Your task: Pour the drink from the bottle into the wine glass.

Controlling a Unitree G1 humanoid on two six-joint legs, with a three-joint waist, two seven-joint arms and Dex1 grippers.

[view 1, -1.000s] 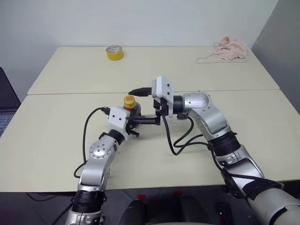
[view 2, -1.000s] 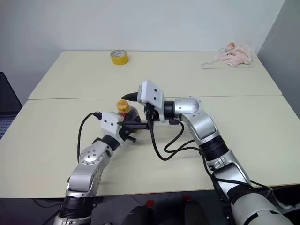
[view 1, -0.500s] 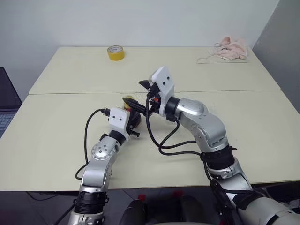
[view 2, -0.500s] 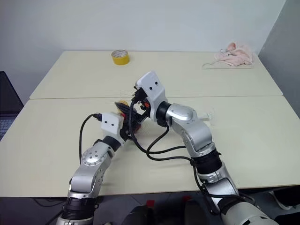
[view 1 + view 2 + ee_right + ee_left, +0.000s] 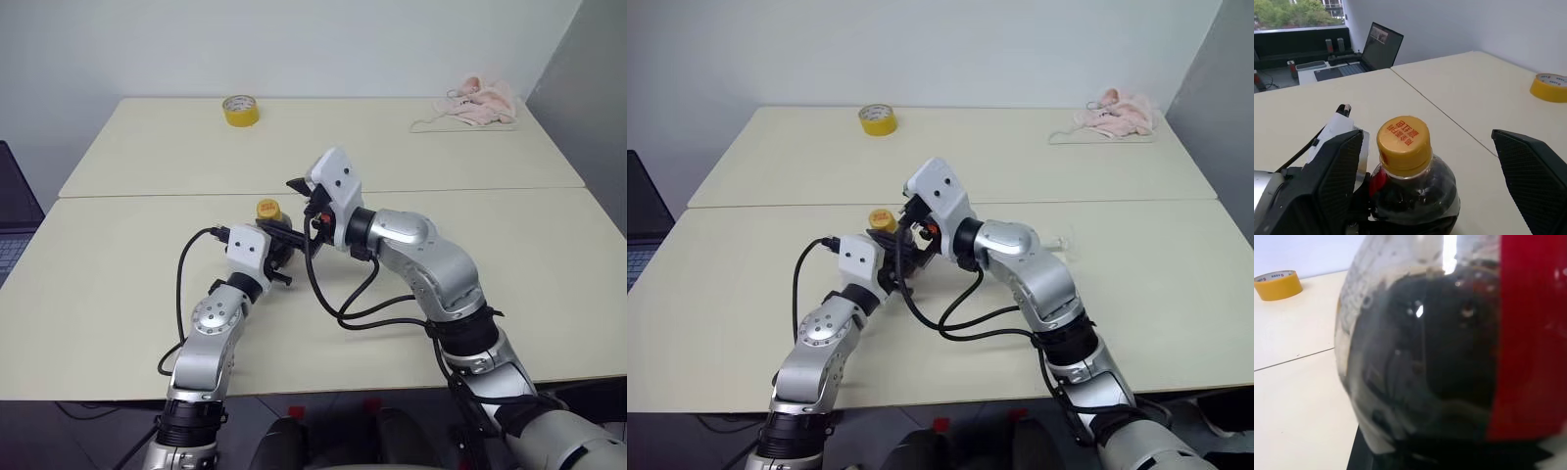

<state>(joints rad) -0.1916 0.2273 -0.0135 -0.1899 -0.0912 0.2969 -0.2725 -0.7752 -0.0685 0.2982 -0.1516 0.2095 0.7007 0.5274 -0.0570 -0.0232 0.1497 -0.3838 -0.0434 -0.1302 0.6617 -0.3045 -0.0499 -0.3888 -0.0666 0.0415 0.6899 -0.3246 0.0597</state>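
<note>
The bottle stands upright on the near table, a bit left of the middle. It is small and round, with a yellow cap screwed on top and a red label on it. The drink inside is dark, almost black, and fills most of the round body.

The left gripper is clamped on the bottle from the near side, low on its body. Its 2 black fingers are pulled in tight against the plastic.

The right gripper is up at the cap. Its 2 black fingers stand wide apart, 1 on each side of the cap, and they are not touching it. In the left eye view this gripper reaches in from the right, above the left one.

A yellow tape roll lies on the far table, to the left. A pink cloth lies at the far right corner. A laptop sits on a desk off to the left.
</note>
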